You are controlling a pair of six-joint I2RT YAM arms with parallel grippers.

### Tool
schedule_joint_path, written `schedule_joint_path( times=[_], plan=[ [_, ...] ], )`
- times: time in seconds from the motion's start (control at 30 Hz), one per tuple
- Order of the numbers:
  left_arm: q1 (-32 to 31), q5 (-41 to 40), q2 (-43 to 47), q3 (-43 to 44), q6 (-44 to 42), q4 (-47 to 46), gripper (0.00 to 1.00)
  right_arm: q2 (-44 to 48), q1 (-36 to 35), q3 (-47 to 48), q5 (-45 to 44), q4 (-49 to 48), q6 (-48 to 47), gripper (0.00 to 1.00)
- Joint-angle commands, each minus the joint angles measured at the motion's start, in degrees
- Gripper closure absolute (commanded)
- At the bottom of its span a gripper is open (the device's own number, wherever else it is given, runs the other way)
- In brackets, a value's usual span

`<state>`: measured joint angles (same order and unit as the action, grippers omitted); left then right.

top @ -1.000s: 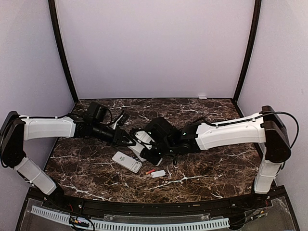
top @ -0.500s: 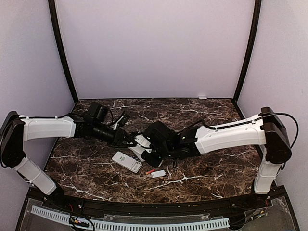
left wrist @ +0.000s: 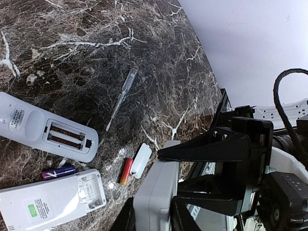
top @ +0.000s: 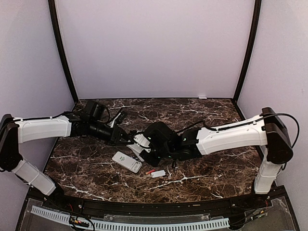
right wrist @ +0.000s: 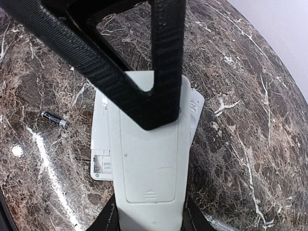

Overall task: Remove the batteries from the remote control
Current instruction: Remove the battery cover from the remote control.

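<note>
Item: held remote (left wrist: 156,187) — gripped by my right tool (right wrist: 150,216) and my left tool (left wrist: 153,216) alike; cover (right wrist: 149,163) on, its batteries hidden. Best I hold steady, slide cover off — red battery (left wrist: 126,172) loose on desk (left wrist: 72,48).

The left arm (top: 45,129) and right arm (top: 231,134) meet over the middle of the counter (top: 216,166), their jaws both closed on one white remote (top: 141,140), forming a bar from side to side. Just nearer lie a second remote (top: 127,161), a red battery (top: 150,171) and a white cover (top: 158,173), crowded together. Open marble lies along the back wall and at the near right.
</note>
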<state>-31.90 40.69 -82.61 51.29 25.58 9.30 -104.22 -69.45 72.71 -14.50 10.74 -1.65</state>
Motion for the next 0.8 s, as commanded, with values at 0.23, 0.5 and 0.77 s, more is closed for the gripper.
schedule_joint_path(
  times=[0.23,0.5,0.77],
  plan=[
    [2.37,5.50,-0.56,-2.30,0.45,-2.59,0.46,2.21,-1.86,0.95,-3.06,2.12,-1.96,0.92],
    [2.12,10.73,-3.21,-3.25,2.38,-5.76,0.35,1.36,-2.51,2.15,-3.27,1.73,-3.07,0.92],
    [0.54,13.06,-4.74,-2.56,1.22,-5.04,0.53,0.16,-2.52,2.56,-4.04,1.33,-3.54,0.92]
  ],
)
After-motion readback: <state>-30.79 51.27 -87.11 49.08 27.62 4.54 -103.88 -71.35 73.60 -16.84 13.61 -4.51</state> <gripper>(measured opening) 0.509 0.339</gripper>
